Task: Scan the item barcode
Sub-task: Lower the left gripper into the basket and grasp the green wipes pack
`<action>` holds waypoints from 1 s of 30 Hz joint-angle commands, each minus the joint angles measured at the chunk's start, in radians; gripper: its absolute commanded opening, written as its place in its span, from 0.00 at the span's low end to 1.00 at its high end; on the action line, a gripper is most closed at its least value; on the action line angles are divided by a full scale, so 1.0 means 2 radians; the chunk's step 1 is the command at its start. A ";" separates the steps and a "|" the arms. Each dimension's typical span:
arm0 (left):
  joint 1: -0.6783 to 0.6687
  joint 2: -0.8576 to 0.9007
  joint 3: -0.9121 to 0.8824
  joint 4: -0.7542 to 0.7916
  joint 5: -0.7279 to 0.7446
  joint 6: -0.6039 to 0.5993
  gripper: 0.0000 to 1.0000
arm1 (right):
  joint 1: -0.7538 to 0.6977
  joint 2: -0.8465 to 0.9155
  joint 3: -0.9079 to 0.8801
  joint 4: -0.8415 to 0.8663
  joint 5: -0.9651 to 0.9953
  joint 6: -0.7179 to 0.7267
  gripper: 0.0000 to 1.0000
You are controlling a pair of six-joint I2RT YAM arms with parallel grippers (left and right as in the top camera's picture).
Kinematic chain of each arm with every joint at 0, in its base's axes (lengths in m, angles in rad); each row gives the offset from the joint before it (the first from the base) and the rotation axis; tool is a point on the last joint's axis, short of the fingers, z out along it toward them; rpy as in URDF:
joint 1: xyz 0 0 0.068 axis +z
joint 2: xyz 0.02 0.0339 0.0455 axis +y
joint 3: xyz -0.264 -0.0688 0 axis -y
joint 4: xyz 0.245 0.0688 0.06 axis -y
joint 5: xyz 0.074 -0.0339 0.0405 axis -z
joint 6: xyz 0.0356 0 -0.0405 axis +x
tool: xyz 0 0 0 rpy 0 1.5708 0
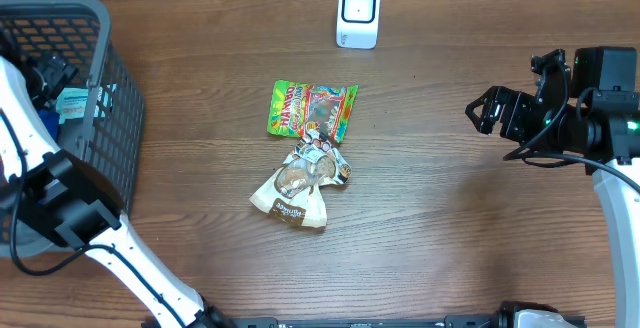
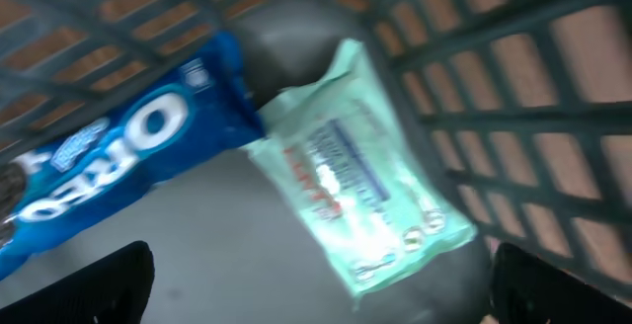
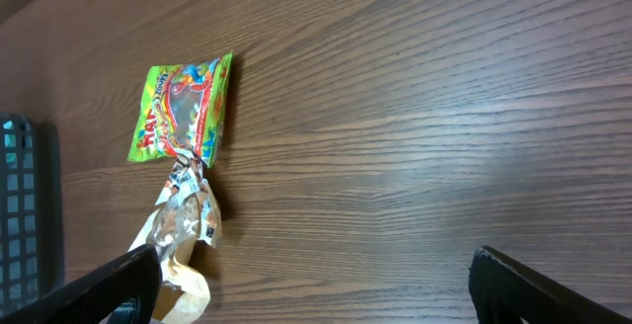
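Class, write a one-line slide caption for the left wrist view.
Open left end effector hovers inside the grey basket above a blue Oreo pack and a pale green packet.

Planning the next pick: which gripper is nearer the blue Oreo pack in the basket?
Left. The left gripper hangs open inside the basket, just above the Oreo pack; the right gripper is open far across the table.

scanner (image 1: 358, 13): white, upright, far edge | mint pouch (image 2: 360, 181): in basket (image 1: 120, 118), seemingly flat
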 commanded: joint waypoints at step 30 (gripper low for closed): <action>-0.044 0.009 -0.222 0.171 -0.045 -0.142 0.88 | 0.002 -0.001 0.013 -0.001 -0.005 0.012 1.00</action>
